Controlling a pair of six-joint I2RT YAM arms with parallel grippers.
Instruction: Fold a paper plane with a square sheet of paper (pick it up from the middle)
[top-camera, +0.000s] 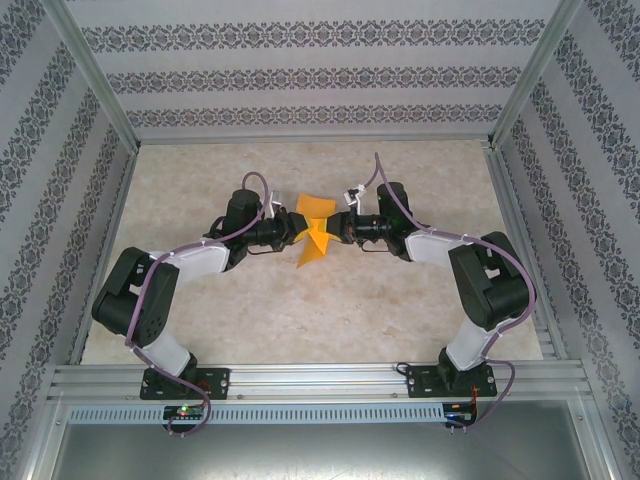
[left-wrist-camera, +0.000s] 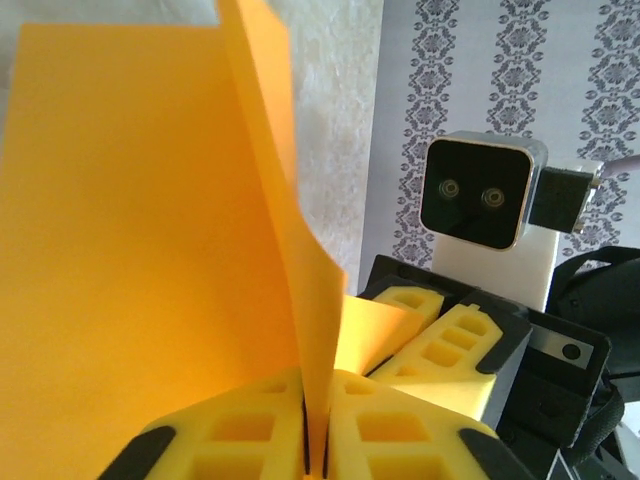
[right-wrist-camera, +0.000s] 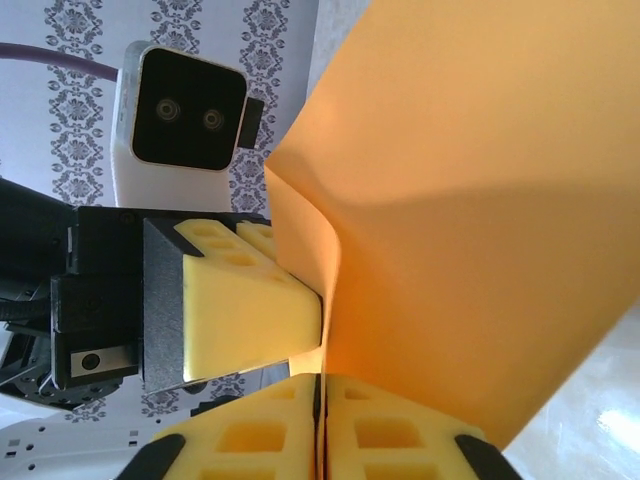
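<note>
At the near edge, the two arm bases (top-camera: 178, 382) sit bolted to an aluminium rail (top-camera: 320, 378), with purple cables (top-camera: 140, 300) running up each arm. Beyond them stretches the pale, marbled table (top-camera: 300, 310). Both arms reach inward over it and meet nose to nose at mid-table.

Between them is the square sheet of paper (top-camera: 313, 235), bright orange and bent along a crease. One part fans out toward the far wall and another points back toward the rail. From above, it cannot be told whether the lower tip touches the table.

The left gripper (top-camera: 297, 232) comes in from the left. In its own wrist view, its yellow fingers (left-wrist-camera: 230, 430) are pressed together with the paper's edge clamped in the seam. The sheet rises from there as a broad orange wall with a curled flap.

The right gripper (top-camera: 335, 228) faces it from the other side. Its wrist view likewise shows yellow fingers (right-wrist-camera: 250, 435) closed flat against each other, pinching the sheet where the crease runs down into them. The two grippers' fingers stand just beside one another along the same fold.

Behind the pair, the patterned wall (top-camera: 300, 80) of grey floral stripes closes off the far end of the enclosure.
</note>
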